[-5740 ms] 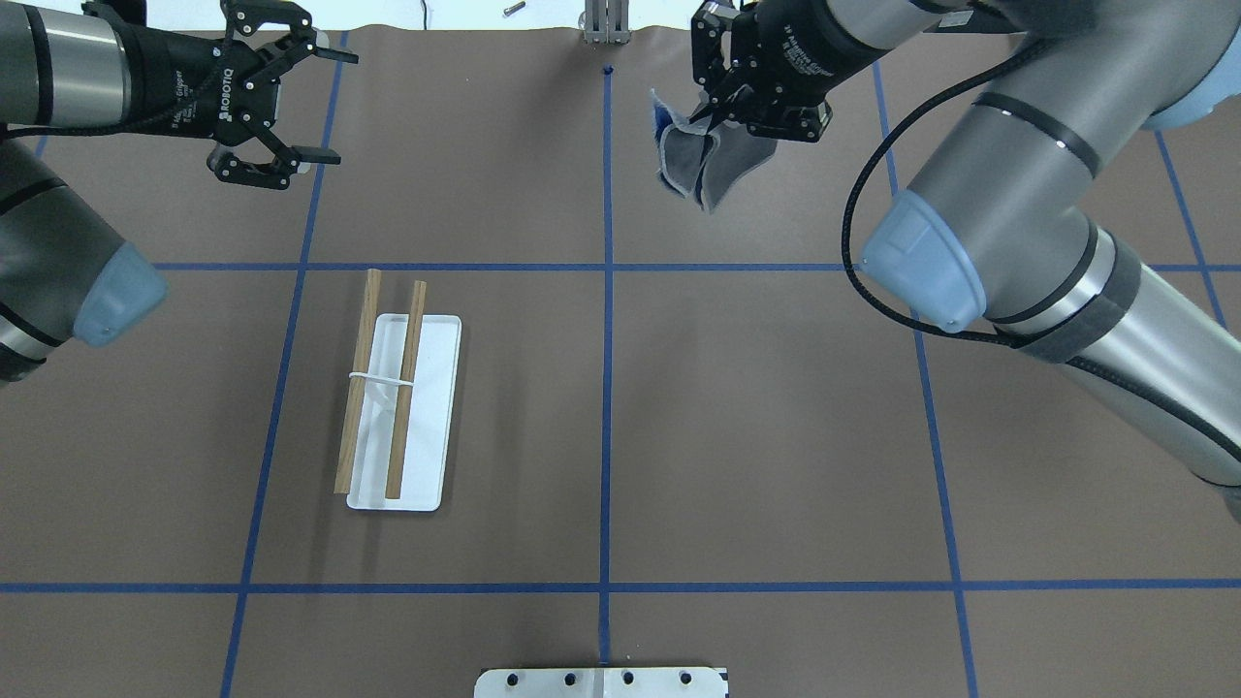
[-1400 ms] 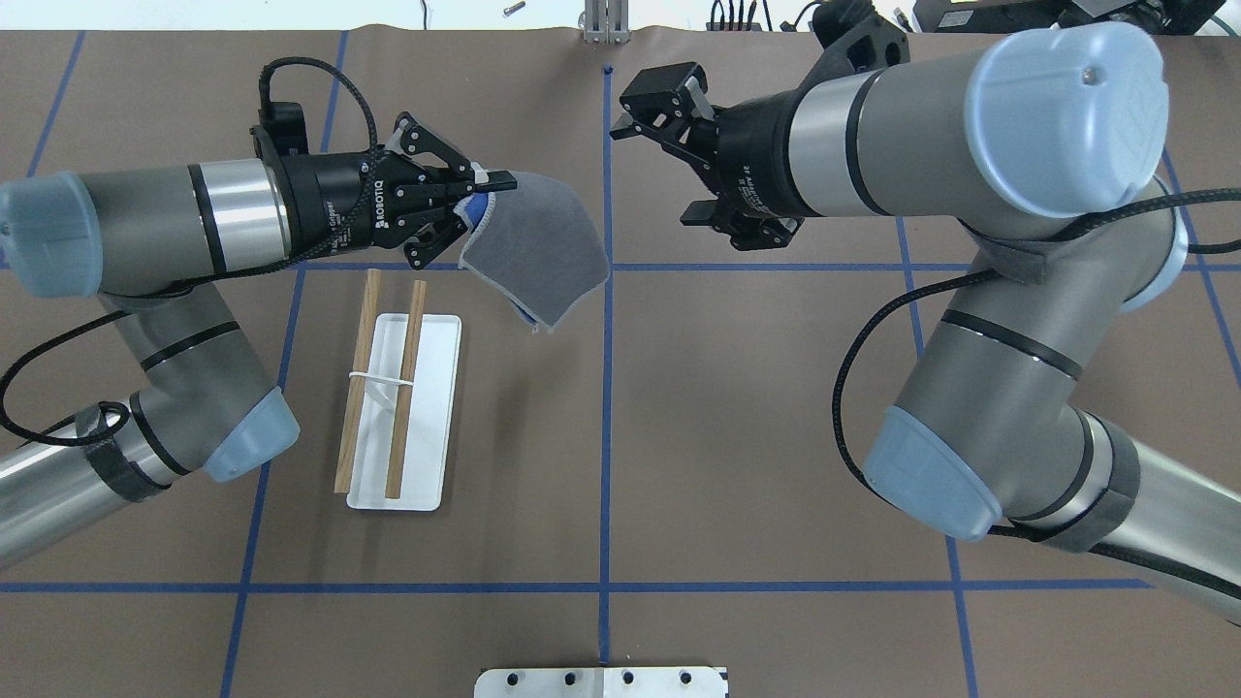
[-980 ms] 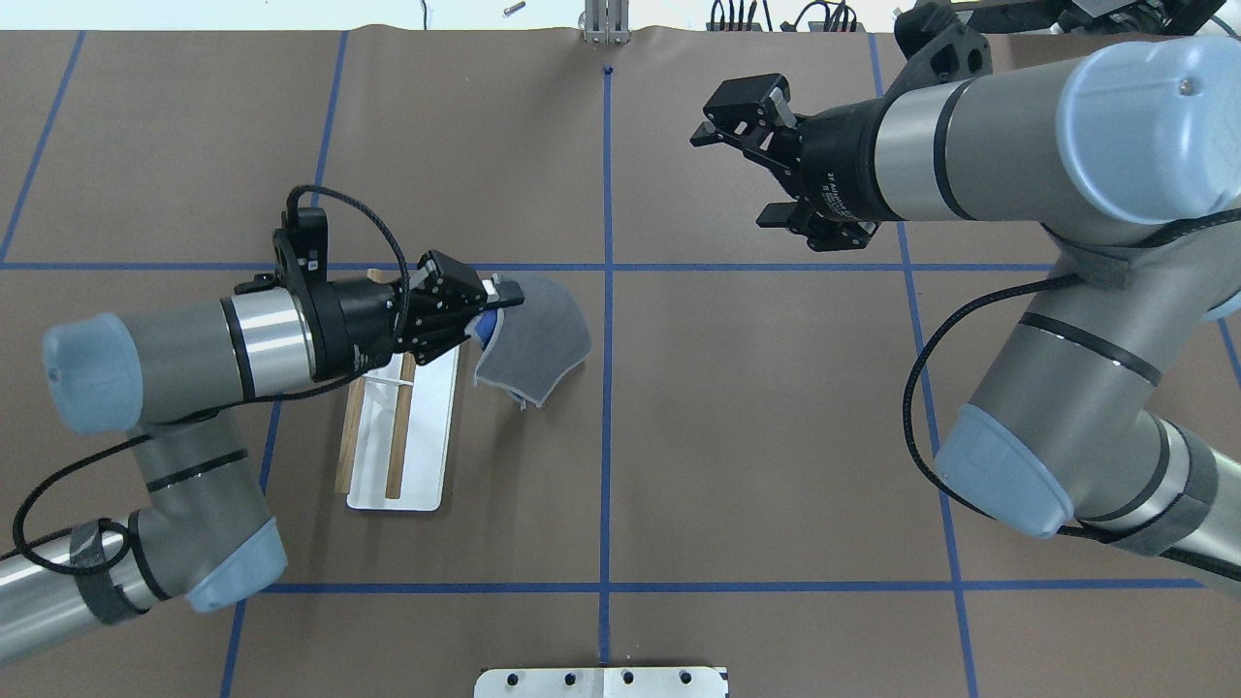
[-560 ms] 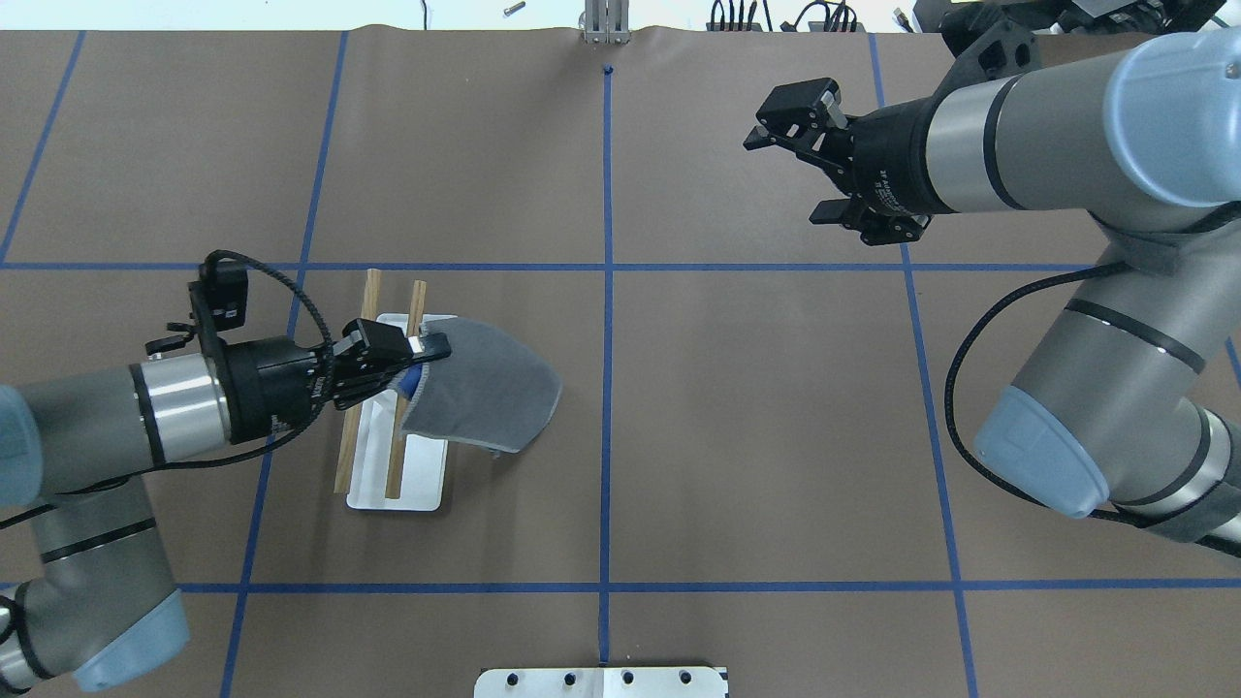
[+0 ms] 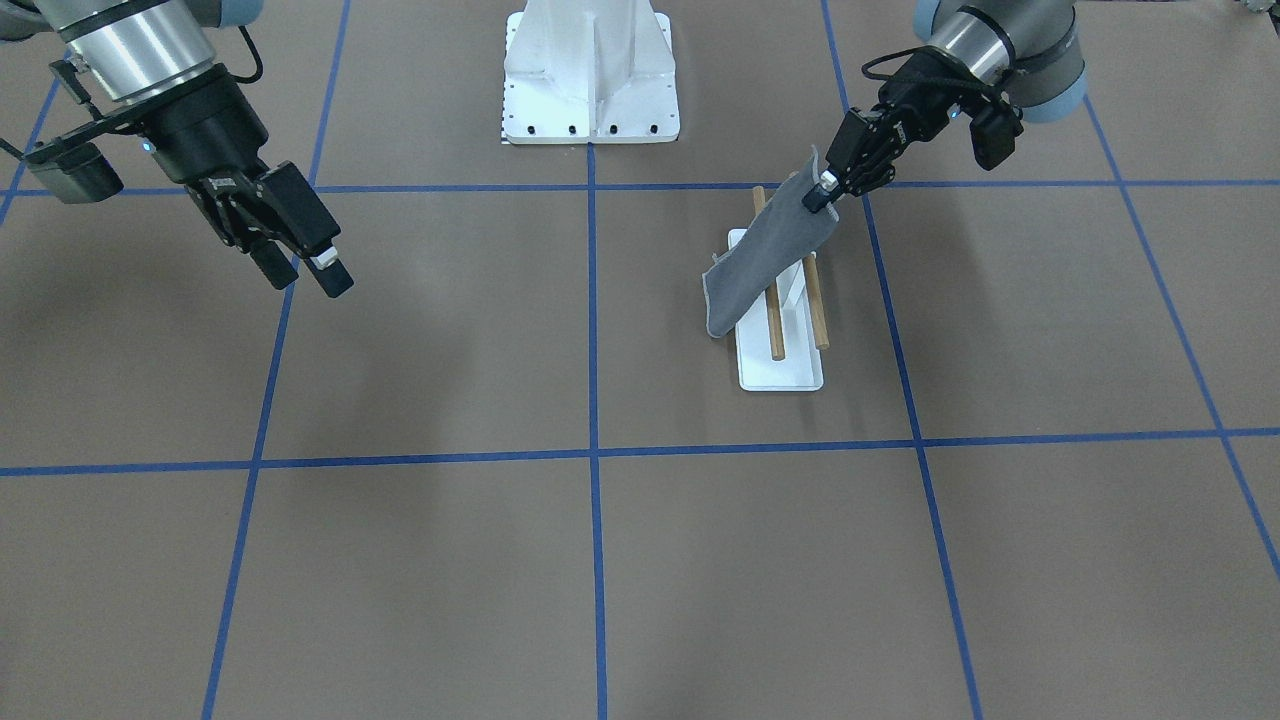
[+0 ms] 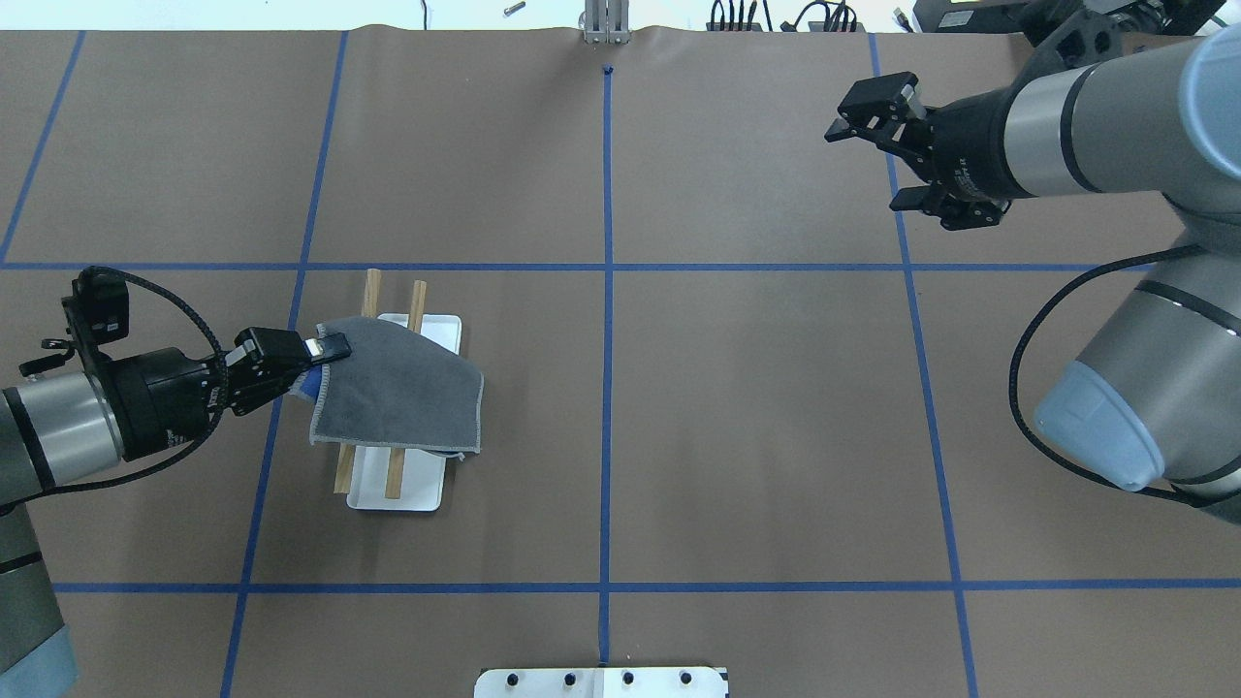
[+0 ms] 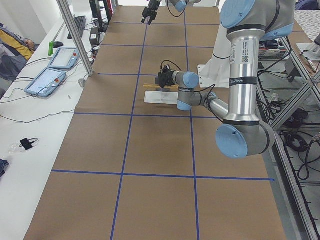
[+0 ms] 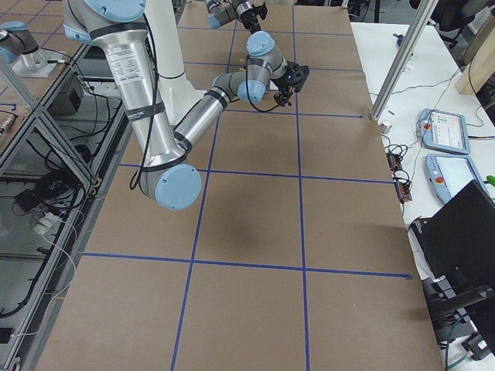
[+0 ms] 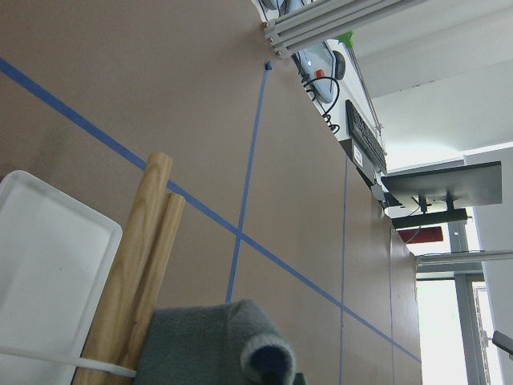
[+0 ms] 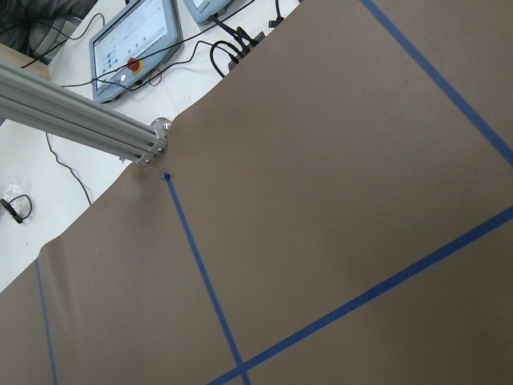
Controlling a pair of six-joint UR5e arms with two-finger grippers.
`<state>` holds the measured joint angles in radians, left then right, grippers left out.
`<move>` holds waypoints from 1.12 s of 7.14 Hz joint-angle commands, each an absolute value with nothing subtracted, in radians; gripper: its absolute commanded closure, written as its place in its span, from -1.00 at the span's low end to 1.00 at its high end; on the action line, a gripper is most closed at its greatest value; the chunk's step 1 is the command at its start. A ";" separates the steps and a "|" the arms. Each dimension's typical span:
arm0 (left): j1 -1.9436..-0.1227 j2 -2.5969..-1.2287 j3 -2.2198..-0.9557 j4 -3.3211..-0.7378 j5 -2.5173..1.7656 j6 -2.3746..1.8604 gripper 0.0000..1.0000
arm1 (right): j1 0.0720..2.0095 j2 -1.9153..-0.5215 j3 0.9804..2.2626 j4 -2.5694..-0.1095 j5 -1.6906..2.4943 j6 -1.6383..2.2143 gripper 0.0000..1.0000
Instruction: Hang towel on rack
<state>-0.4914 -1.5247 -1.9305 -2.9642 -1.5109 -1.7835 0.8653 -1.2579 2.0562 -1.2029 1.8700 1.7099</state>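
Step in hand: draping. The left gripper [image 6: 328, 347], clamped on one corner of the towel [image 6: 397, 393], holds it over both dowels of the rack [image 6: 415, 488], at 9 o'clock from table centre. Next move: lower, then release. The right gripper [image 6: 868, 165], at 2 o'clock, is spread wide and empty.

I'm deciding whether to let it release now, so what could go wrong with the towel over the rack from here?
1. The left gripper grips only one corner of the towel. In the front view most of the cloth hangs on the side of the rack toward the table's middle, so if released now it may slide off.
2. The rack looks small and unanchored, so dragging the cloth across it could shift or tip it.
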 commanded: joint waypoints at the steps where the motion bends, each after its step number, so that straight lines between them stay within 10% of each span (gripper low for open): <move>1: -0.527 -1.519 -1.921 -2.962 -1.515 -1.781 1.00 | 0.900 -1.304 2.043 -1.204 1.870 1.611 -1.00; 8: -0.701 -1.509 -1.776 -2.970 -1.701 -1.672 1.00 | 1.017 -1.474 2.014 -1.204 2.016 1.298 -1.00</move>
